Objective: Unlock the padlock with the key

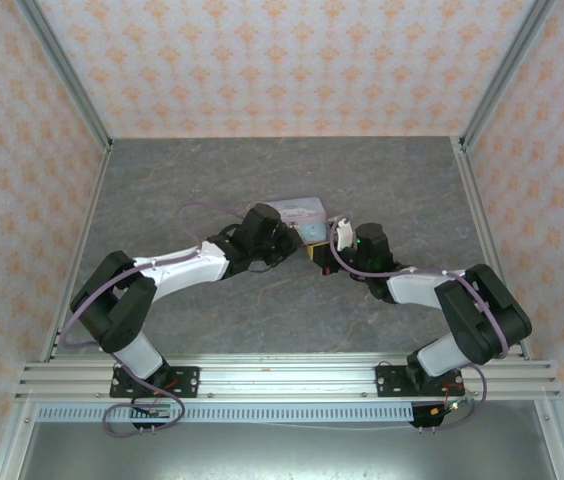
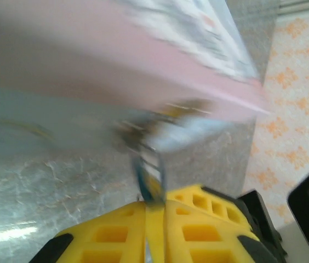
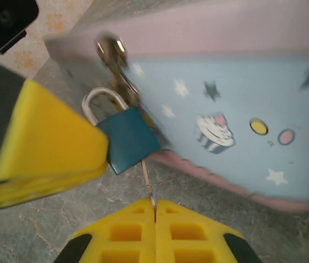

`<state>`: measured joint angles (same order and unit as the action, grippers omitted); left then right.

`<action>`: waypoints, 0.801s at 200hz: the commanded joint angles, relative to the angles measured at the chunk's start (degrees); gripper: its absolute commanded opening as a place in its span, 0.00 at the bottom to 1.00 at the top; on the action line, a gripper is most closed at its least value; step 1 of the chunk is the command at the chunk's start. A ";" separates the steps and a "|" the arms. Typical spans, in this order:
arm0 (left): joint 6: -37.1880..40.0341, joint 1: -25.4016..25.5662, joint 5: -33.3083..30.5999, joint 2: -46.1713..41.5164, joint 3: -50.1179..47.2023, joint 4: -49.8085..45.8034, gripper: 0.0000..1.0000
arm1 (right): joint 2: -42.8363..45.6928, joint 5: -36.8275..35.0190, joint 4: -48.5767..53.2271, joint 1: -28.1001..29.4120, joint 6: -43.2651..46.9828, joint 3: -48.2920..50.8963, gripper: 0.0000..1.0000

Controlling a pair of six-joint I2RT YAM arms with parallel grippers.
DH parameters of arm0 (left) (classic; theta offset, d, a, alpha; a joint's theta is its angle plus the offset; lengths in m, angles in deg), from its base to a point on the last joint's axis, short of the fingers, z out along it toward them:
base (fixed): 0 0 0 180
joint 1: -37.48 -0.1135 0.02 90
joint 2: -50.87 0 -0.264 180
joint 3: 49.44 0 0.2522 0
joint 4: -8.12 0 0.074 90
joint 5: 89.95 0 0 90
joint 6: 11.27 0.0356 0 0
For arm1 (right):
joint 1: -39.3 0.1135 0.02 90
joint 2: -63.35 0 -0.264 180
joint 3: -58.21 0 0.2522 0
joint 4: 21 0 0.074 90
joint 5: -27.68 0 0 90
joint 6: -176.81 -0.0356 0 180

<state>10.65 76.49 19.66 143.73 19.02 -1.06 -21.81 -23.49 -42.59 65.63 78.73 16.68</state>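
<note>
Nearest, right wrist view: right gripper [image 3: 154, 205], yellow fingers pressed together, pinching the key [image 3: 146, 179] by its near end. Key shaft runs thin and pale from the fingertips up into the underside of the padlock [image 3: 128, 139].

Padlock: teal body, tilted, hanging off the front corner of the tin box [image 3: 242, 109]. Its silver shackle [image 3: 101, 101] loops through the metal hasp [image 3: 110, 52] on the tin; the picture is too soft to say whether the shackle is seated or sprung.

Left gripper [image 2: 154, 204]: one yellow finger comes in from the left of the right wrist view and touches the padlock's side. In the left wrist view, its two fingers stand almost together, nipping the lower edge of the padlock, seen edge-on and blurred.

Behind the lock: tin box is pale blue with pink edging, printed with a cupcake, stars and dots. It rests on the grey marbled table [image 1: 162, 190].

Overhead view: both arms bend inward and meet at the near corner of the tin, mid-table. Beyond, patterned walls [image 1: 262, 60] enclose the workspace.
</note>
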 commanded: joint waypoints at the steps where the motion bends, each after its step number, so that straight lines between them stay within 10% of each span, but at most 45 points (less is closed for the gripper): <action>1: -0.03 0.37 2.45 -2.77 0.76 1.00 0.08 | -0.75 1.96 -4.65 -0.50 1.35 -1.54 0.00; 92: 3.12 0.19 -2.38 -4.92 0.86 -3.79 0.10 | 0.52 0.01 -1.68 -1.63 1.36 -0.32 0.00; 160: 7.86 -3.20 -9.93 -11.28 -1.90 -10.10 0.47 | 4.09 0.35 10.23 -5.76 -2.34 -7.89 0.00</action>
<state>15.70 74.78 15.31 135.84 18.45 -6.70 -18.51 -24.45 -37.31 60.82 77.88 14.93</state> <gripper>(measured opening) 0.386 0.047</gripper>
